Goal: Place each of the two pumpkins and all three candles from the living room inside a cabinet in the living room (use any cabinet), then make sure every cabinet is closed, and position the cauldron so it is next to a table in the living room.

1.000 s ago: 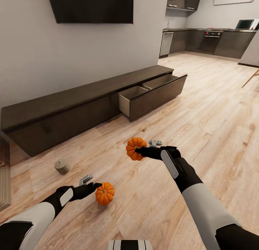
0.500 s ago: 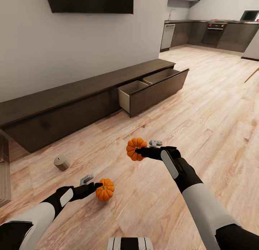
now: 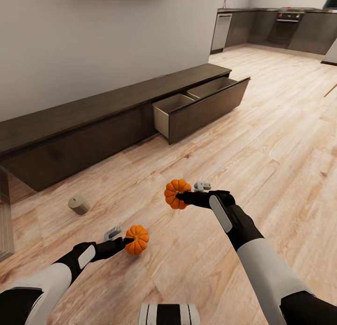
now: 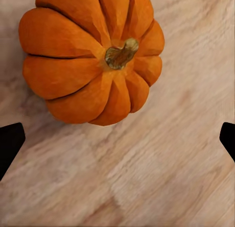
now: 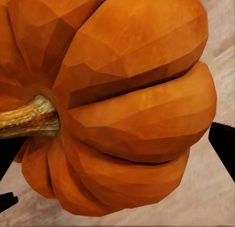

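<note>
One orange pumpkin [image 3: 177,194] hangs above the floor, with my right gripper [image 3: 187,194] shut on it; in the right wrist view this pumpkin [image 5: 122,100] sits between the dark fingertips [image 5: 224,141]. The second pumpkin [image 3: 136,239] rests on the wooden floor just past my open left gripper [image 3: 120,238]. The left wrist view shows this pumpkin [image 4: 90,56] beyond the widely spread fingertips [image 4: 10,141], not between them. A tan candle [image 3: 78,204] lies on the floor to the left. The long dark cabinet [image 3: 84,128] runs along the wall, its right drawer [image 3: 201,103] pulled open and empty.
Wide bare wood floor stretches to the right and ahead. A kitchen with dark cupboards [image 3: 281,30] is at the far back right. A wooden furniture edge [image 3: 4,222] stands at the left border.
The whole view has shifted as the camera moved. The floor pumpkin now sits level with my left fingertips rather than below them. The right gripper still holds its pumpkin.
</note>
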Available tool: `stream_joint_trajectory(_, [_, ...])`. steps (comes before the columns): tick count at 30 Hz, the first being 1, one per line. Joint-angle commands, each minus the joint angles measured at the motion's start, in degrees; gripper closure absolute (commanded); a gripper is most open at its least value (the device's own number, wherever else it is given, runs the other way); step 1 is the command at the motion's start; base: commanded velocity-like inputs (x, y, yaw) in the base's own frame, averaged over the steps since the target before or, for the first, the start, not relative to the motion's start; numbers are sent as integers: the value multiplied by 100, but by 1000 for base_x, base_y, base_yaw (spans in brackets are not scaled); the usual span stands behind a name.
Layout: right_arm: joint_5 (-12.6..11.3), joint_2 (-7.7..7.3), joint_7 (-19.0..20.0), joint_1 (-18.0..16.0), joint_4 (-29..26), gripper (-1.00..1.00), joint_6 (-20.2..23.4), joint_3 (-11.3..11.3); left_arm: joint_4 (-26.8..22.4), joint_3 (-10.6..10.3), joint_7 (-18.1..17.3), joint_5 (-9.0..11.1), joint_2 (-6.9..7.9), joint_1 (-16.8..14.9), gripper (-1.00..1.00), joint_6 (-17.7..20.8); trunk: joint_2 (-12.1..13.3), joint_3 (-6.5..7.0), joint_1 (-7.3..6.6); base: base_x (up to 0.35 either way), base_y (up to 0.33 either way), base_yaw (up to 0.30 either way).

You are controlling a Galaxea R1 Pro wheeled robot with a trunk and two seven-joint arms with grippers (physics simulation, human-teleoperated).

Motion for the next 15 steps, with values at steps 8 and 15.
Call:
stream_joint_trajectory(8, [28,1,27,-3,5,100,24,-6,12,-45,60,61,5,-1,-100,-122,-3,-27,1,0,0,0])
stream_joint_trajectory(15, [28,1,27,-4,35,100,24,-6,64,-37,71,61,5,-1,-100,-134,-3,-27,1,135,0,0])
